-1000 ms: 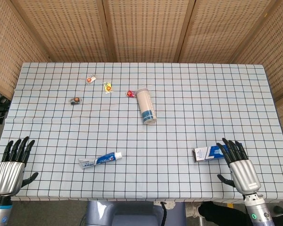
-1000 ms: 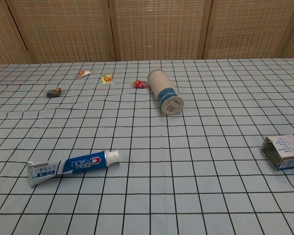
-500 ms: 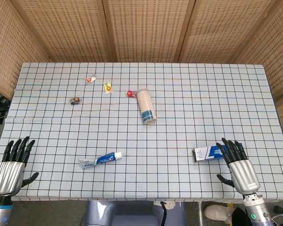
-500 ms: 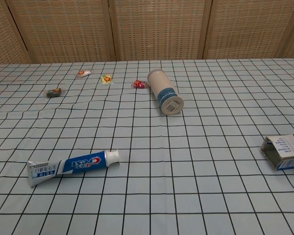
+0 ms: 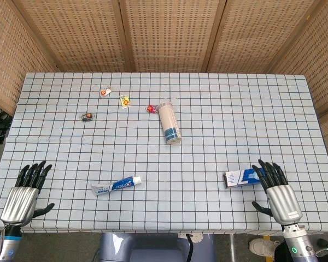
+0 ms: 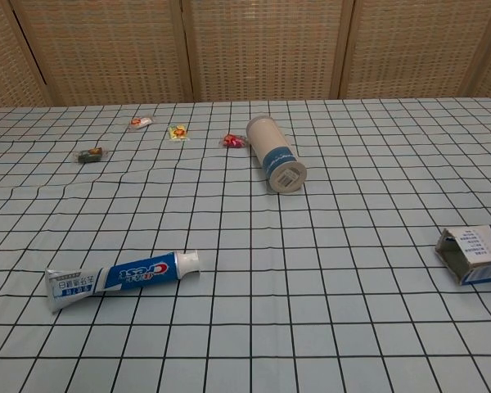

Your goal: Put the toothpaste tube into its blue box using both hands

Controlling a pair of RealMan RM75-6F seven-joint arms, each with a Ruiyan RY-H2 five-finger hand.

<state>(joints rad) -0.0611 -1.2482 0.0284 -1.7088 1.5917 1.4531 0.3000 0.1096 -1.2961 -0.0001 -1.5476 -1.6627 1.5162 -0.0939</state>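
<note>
Woven screens close off the back of a counter (image 5: 218,98) covered in gridded cloth, where the toothpaste tube (image 5: 116,185) lies flat well to the inner side of the left robot hand (image 5: 23,196), cap pointing toward the blue box (image 5: 241,177). That box rests on its side with its open flap facing the tube, its far end right at the fingertips of the right robot hand (image 5: 277,194). Both hands are released, fingers spread and holding nothing, poised at the near edge, seemingly so each can take its own object. Compared with a second ago, the left robot hand has shifted inward toward the tube; the right has hardly moved, and tube and box lie unchanged.
</note>
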